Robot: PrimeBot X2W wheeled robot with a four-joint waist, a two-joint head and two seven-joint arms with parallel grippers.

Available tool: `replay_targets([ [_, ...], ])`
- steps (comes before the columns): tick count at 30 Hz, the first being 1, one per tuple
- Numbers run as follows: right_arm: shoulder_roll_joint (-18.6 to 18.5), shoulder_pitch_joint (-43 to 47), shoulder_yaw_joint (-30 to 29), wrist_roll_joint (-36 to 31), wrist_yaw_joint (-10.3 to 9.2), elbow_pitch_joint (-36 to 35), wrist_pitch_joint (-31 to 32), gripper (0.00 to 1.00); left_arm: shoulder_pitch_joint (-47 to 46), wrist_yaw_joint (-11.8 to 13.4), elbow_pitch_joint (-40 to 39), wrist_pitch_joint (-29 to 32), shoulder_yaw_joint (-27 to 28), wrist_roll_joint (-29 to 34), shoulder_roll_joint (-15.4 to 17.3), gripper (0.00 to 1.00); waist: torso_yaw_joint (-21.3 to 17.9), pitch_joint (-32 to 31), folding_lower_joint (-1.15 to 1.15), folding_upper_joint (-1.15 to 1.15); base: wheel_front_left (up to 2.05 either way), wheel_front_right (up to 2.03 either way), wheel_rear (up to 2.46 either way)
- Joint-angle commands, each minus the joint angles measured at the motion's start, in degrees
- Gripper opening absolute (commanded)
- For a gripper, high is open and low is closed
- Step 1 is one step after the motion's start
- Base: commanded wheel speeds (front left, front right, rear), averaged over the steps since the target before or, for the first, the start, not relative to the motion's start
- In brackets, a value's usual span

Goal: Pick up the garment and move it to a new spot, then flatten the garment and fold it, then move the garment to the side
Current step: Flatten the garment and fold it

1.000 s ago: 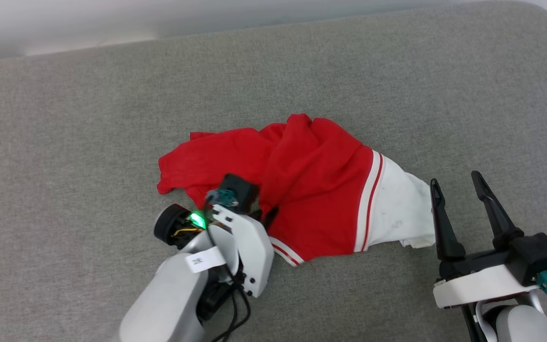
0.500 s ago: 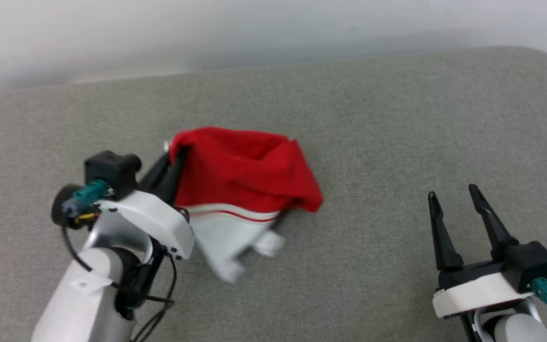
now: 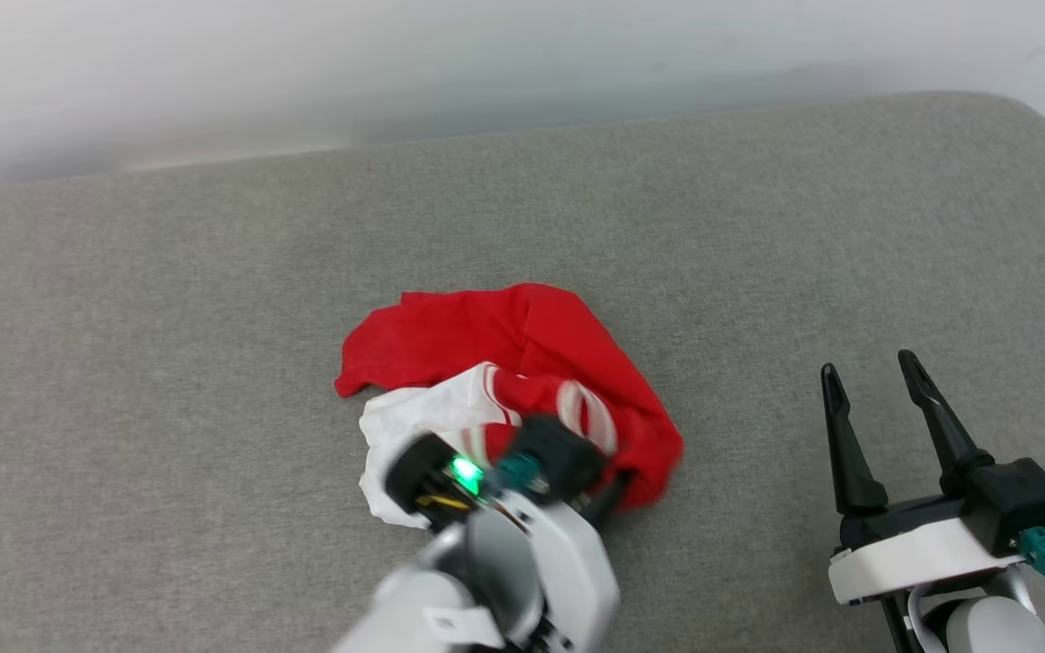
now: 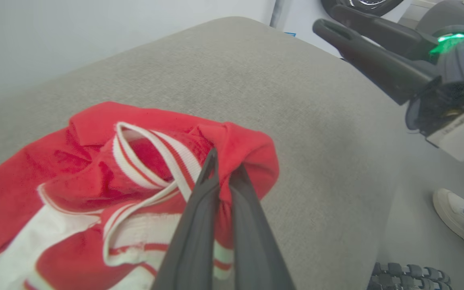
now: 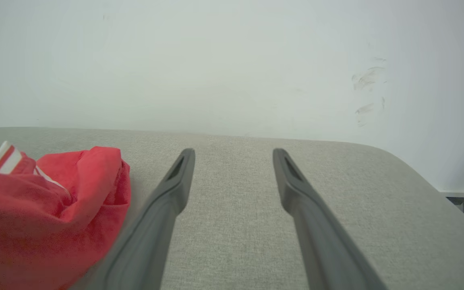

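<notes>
Red garment [image 3: 522, 331] crumpled, one fold clamped in left gripper [image 4: 226, 164], tips half buried in cloth; right gripper [image 3: 867, 365] spread, empty.

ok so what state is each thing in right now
garment: bunched in a heap on the cushion, not flattened or folded, one fold pinched
left gripper: shut on the garment
right gripper: open, holding nothing, apart from the garment
wrist light: lit green
</notes>
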Motion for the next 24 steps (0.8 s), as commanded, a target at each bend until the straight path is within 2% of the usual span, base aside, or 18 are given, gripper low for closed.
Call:
replay_targets([
  [1,0.05,-0.72,-0.06,0.14,-0.02,-0.06,-0.11,1.0,0.03,-0.47,1.8,-0.03,-1.88,0.22,-0.87,0.0,-0.73,0.76,0.0,-0.01,0.0,0.0,0.0],
  [8,0.05,-1.25,-0.21,0.58,-0.02,0.04,-0.11,1.0,-2.71,-1.46,11.79,-1.31,-9.97,-0.11,-3.46,0.0,-2.4,2.18,0.0,-0.01,0.0,0.0,0.0],
  [10,0.04,-1.27,-0.15,0.62,-0.02,0.15,-0.11,1.0,-3.38,-1.55,14.09,-1.44,-11.99,-0.32,-3.74,0.43,-2.59,2.21,0.0,-0.01,0.0,0.0,0.0],
  [11,0.05,-1.21,-0.11,0.65,-0.02,0.25,-0.11,1.0,-3.81,-1.52,15.06,-1.94,-12.92,-0.28,-3.82,1.0,-2.62,2.12,0.0,-0.01,0.0,0.0,0.0],
  [17,0.05,-0.47,-0.4,0.54,-0.02,0.86,-0.11,1.0,-4.56,-1.59,17.31,-5.08,-14.85,-1.69,-4.24,1.0,-1.64,0.42,0.0,-0.01,0.0,0.0,0.0],
  [20,0.03,0.1,-0.44,-0.08,-0.02,1.11,-0.11,1.0,-5.14,-1.43,16.79,-7.3,-14.06,-2.4,-4.41,1.0,-0.33,-1.27,0.0,-0.01,0.0,0.0,0.0],
  [24,0.05,0.91,-0.83,-0.75,-0.02,1.44,-0.12,1.0,-5.44,0.15,13.91,-9.62,-11.54,-3.3,-3.99,1.0,1.86,-3.9,0.0,-0.01,0.0,0.0,0.0],
])
